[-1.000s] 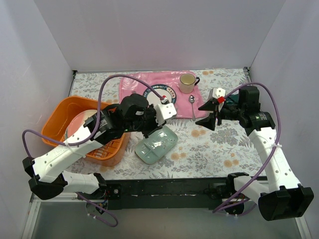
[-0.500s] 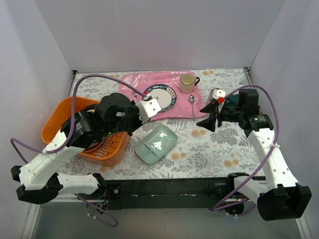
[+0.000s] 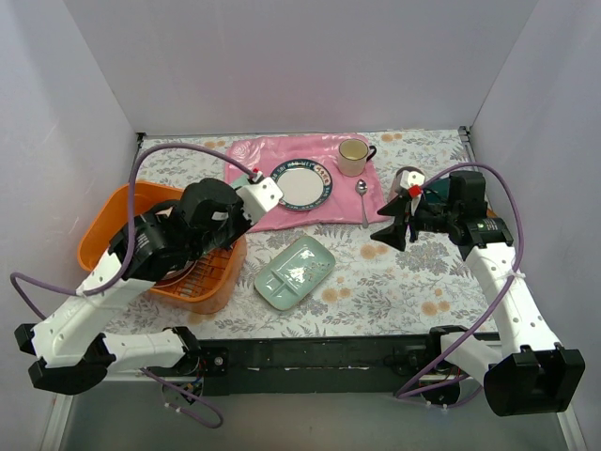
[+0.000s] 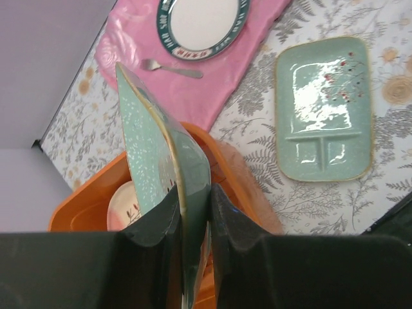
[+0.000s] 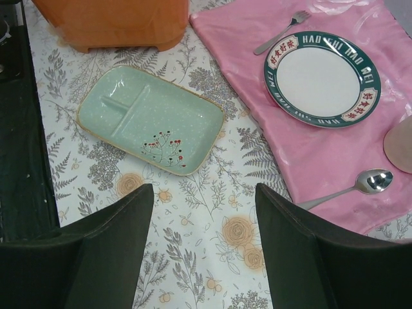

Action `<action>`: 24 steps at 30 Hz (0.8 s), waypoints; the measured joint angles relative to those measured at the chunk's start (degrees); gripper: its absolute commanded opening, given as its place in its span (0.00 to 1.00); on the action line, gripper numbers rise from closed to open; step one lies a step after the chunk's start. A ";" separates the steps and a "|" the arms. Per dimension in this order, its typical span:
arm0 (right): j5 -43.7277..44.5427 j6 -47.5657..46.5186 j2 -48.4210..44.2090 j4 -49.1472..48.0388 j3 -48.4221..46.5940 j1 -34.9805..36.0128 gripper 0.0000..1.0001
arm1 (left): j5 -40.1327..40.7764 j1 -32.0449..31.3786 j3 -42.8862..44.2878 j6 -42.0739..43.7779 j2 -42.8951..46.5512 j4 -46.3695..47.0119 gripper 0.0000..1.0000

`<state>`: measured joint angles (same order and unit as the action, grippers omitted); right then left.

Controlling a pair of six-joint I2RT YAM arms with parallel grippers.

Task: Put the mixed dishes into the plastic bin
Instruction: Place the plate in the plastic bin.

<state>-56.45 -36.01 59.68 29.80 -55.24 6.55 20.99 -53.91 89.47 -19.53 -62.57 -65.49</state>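
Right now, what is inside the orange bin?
A cream plate with a reddish pattern lies in the orange bin. The left claw, shut on a pale green plate, hides the rest of the inside, so other dishes cannot be told.

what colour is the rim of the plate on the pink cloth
Plate rim: dark teal with white lettering and red panels; clearest in the right wrist view.

White-linked left arm (image 3: 99, 291) and right arm (image 3: 512, 291), black joints, looping purple cables (image 3: 183, 146).
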 measured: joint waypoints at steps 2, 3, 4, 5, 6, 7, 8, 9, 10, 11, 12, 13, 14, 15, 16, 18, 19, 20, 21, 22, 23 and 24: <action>0.04 -0.02 0.00 0.00 0.00 -0.17 0.72 | 0.59 3.15 0.00 -0.33 -0.76 -0.02 0.00; 0.17 -0.02 0.00 0.02 0.00 -0.22 0.72 | 0.61 5.22 0.00 -0.46 -1.31 -0.07 0.00; 0.20 -0.02 0.00 0.02 0.02 -0.22 0.72 | 0.98 7.19 -0.09 -0.63 -1.90 0.00 0.00; 0.20 -0.04 0.00 0.02 0.04 -0.24 0.72 | 1.75 8.87 -0.46 -0.81 -2.49 0.20 0.00; 0.20 -0.09 -0.09 -0.02 0.22 -0.28 0.72 | 2.99 10.19 -1.03 -0.92 -2.99 0.35 0.00; 0.20 -0.13 -0.15 0.02 0.42 -0.33 0.72 | 3.93 11.06 -1.55 -1.09 -3.34 0.39 0.00; 0.22 -0.15 -0.20 0.02 0.61 -0.44 0.72 | 4.90 11.96 -2.19 -1.29 -3.67 0.28 0.00; 0.31 -0.15 -0.24 0.11 0.76 -0.52 0.72 | 5.35 12.81 -2.69 -1.77 -3.93 0.22 0.00; 0.46 -0.15 -0.26 0.17 0.81 -0.59 0.72 | 5.75 13.60 -2.93 -2.21 -4.17 0.04 0.00; 0.61 -0.17 -0.31 0.13 0.81 -0.68 0.72 | 6.40 14.43 -3.17 -2.62 -4.31 0.13 0.00; 0.66 -0.20 -0.39 0.13 0.81 -0.74 0.72 | 7.17 15.17 -3.54 -2.89 -4.31 0.42 0.00; 0.68 -0.20 -0.50 0.13 0.81 -0.83 0.72 | 7.93 15.87 -3.89 -3.13 -4.28 0.70 0.00; 0.66 -0.20 -0.55 0.13 0.81 -0.87 0.72 | 8.85 16.57 -4.46 -3.37 -4.26 1.18 0.00; 0.68 -0.20 -0.57 0.13 0.83 -0.92 0.72 | 9.62 17.11 -5.20 -3.41 -4.15 1.68 0.00; 0.68 -0.20 -0.57 0.13 0.83 -0.92 0.72 | 10.45 17.84 -6.16 -3.43 -4.07 2.16 0.00; 0.70 -0.20 -0.57 0.13 0.83 -0.92 0.72 | 12.24 19.28 -8.70 -3.45 -4.02 3.10 0.00; 0.70 -0.20 -0.57 0.13 0.83 -0.94 0.72 | 12.76 19.78 -9.73 -3.39 -4.02 3.45 0.00; 0.72 -0.20 -0.57 0.13 0.83 -0.96 0.72 | 13.44 20.81 -11.30 -3.23 -3.96 4.09 0.00; 0.74 -0.20 -0.55 0.13 0.83 -0.98 0.72 | 13.79 21.35 -12.41 -3.15 -3.91 4.55 0.00; 0.74 -0.22 -0.55 0.13 0.83 -1.03 0.72 | 14.32 22.32 -14.23 -2.93 -3.63 5.40 0.00; 0.76 -0.22 -0.52 0.13 0.83 -1.09 0.72 | 14.53 23.04 -15.58 -2.78 -3.41 5.92 0.00; 0.76 -0.22 -0.50 0.13 0.83 -1.22 0.72 | 14.88 23.58 -17.18 -2.71 -3.10 6.69 0.00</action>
<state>-55.68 -36.23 59.18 29.93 -54.41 5.32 35.88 -30.33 72.29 -22.24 -65.67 -58.81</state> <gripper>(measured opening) 0.721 0.148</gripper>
